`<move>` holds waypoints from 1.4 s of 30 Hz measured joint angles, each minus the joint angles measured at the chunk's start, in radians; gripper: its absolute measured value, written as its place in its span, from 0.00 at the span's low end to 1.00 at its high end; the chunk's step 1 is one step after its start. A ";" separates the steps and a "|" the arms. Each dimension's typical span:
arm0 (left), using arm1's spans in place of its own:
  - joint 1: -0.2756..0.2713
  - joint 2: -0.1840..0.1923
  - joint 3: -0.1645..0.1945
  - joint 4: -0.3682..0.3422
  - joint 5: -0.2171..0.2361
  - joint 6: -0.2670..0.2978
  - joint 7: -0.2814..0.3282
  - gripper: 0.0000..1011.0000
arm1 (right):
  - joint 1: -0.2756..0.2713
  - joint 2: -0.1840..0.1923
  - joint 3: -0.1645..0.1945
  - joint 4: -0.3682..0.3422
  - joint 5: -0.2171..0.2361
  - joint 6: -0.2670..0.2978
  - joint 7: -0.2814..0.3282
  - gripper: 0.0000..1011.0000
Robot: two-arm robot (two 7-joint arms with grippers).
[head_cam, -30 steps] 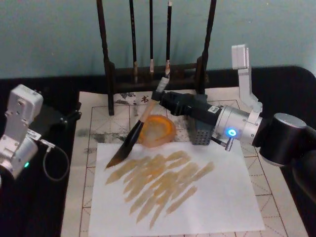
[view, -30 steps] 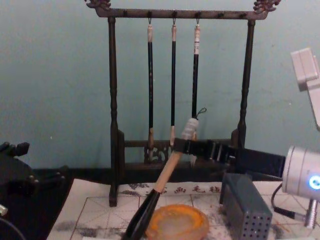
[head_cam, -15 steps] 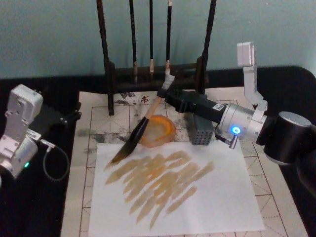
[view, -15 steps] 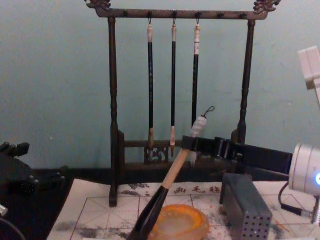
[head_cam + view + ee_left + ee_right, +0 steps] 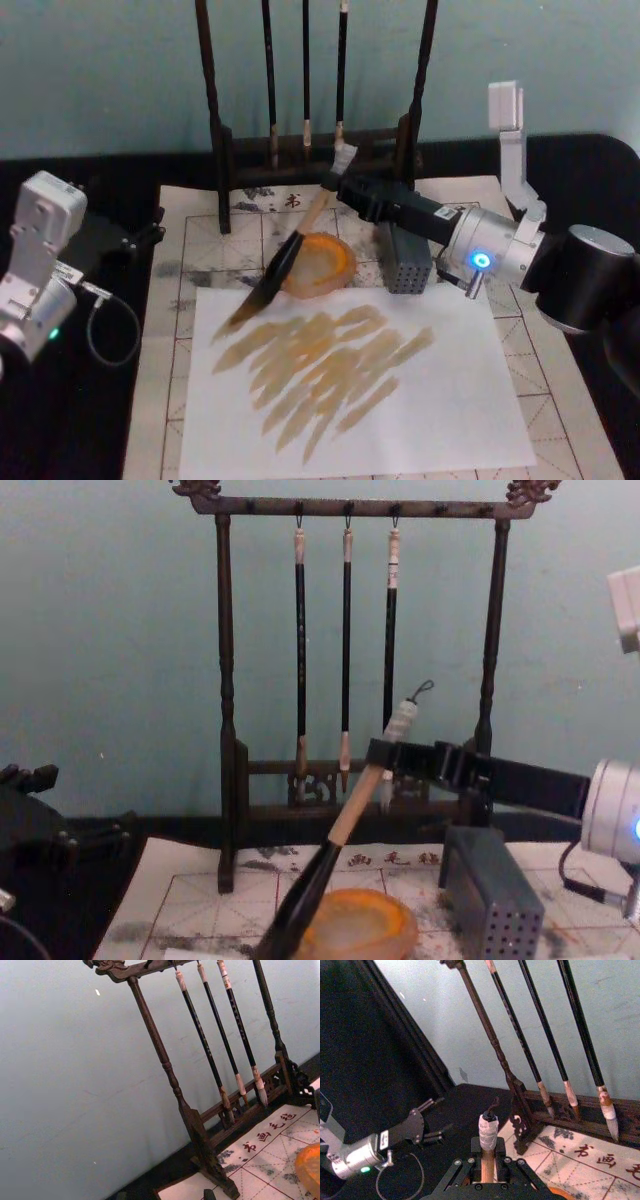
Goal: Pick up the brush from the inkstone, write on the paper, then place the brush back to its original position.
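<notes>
Brush [image 5: 283, 257] with light-wood handle and dark tip slants by inkstone [image 5: 338, 266], clamped in right claw [image 5: 336, 183].

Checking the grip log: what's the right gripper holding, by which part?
The brush, clamped near its whitish end cap by the right gripper; left gripper parked left.

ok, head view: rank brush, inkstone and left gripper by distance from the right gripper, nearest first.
1. brush: clamped in the right gripper, near its whitish cap.
2. inkstone: centre of the table, beside the brush's black section.
3. left gripper: far left, by the paper's left edge.
</notes>
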 joint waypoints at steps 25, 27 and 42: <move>0.000 0.000 0.000 0.000 0.000 0.000 0.000 0.99 | -0.039 -0.004 0.049 -0.039 0.101 -0.001 -0.062 0.17; 0.000 0.000 0.000 0.000 0.000 0.000 0.000 0.99 | -0.044 -0.005 0.058 -0.042 0.115 0.005 -0.075 0.17; 0.000 0.000 0.000 0.000 0.000 0.000 0.000 0.99 | -0.104 0.008 0.132 -0.081 0.217 -0.003 -0.220 0.17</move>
